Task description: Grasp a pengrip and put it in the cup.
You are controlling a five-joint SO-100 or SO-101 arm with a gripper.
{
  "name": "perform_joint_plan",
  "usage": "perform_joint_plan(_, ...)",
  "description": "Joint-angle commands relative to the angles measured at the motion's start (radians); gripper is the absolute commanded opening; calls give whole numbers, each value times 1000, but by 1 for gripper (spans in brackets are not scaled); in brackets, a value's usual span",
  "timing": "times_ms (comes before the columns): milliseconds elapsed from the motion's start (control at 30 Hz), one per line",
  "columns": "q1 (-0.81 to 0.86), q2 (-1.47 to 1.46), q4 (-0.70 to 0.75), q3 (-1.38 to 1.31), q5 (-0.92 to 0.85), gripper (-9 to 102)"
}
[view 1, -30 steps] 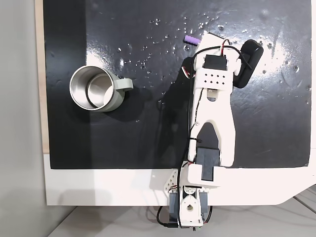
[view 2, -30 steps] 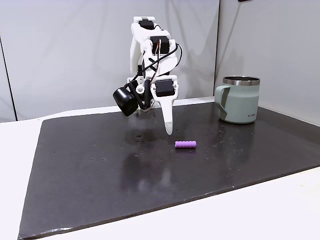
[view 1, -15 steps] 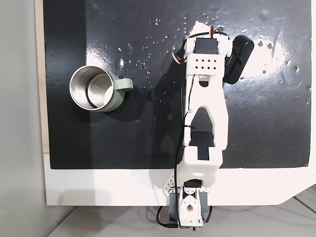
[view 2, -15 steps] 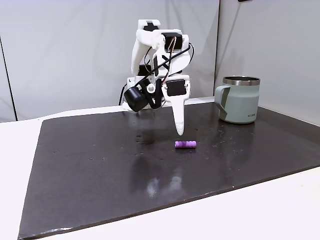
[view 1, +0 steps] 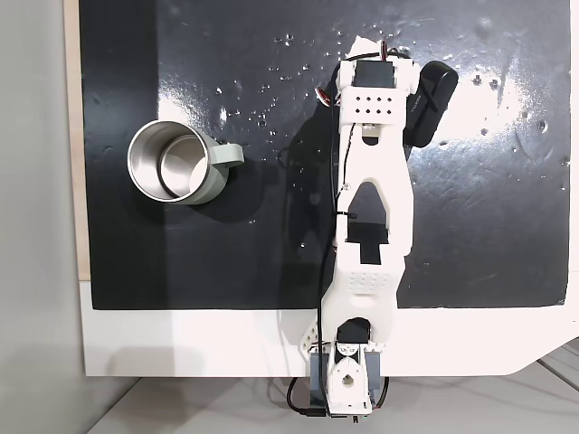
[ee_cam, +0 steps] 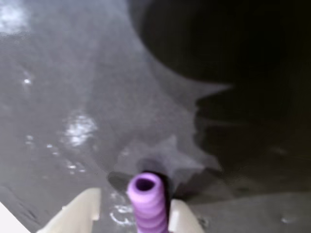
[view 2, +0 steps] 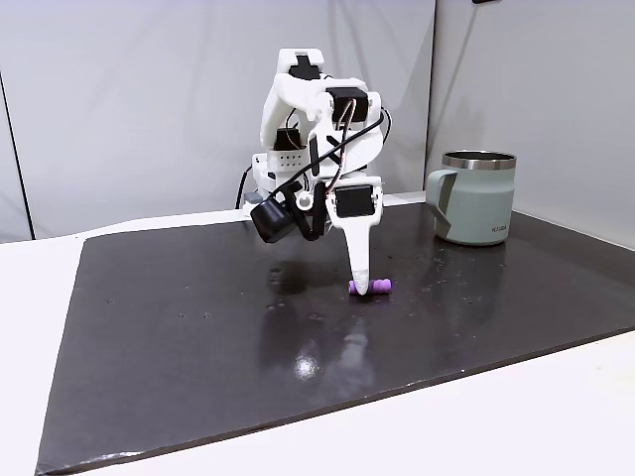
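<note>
- While the white arm is stretched out over the black mat on the table, the jaws are seen in the wrist view parted, one pale fingertip on each side of the pengrip; whether either tip touches it cannot be told, and no squeeze is evident, so the jaws are judged released and astride it, not yet clenched.
- Seen from the side in a fixed view, the gripper is lowered almost to the mat, with its white finger standing in front of the pengrip; the lilac tube lies flat on the mat, and only its ends are visible past the finger.
- From above in a fixed view, the wrist block is set over the place where the pengrip lies, so the tube is hidden there.
- The cup stands upright on the mat, well apart from the arm, with its handle turned toward the arm in that view; its steel inside looks bare; in the side view the cup is at the far right of the mat.
- As a judgement of progress: the approach and lowering are done; the closing on the pengrip, the lift, the carry across to the cup and the release over its mouth are all left.
</note>
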Motion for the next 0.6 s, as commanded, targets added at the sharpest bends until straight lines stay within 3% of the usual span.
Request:
perform_joint_plan(0,-18,-11,-35,-64,26,19)
perform_joint_plan(200,-17,-52,-64,-69,20,12)
perform_joint_plan(333,-12,-67,-75,-83,11,0)
perform_joint_plan(567,-3,-60,-67,-83,20,0)
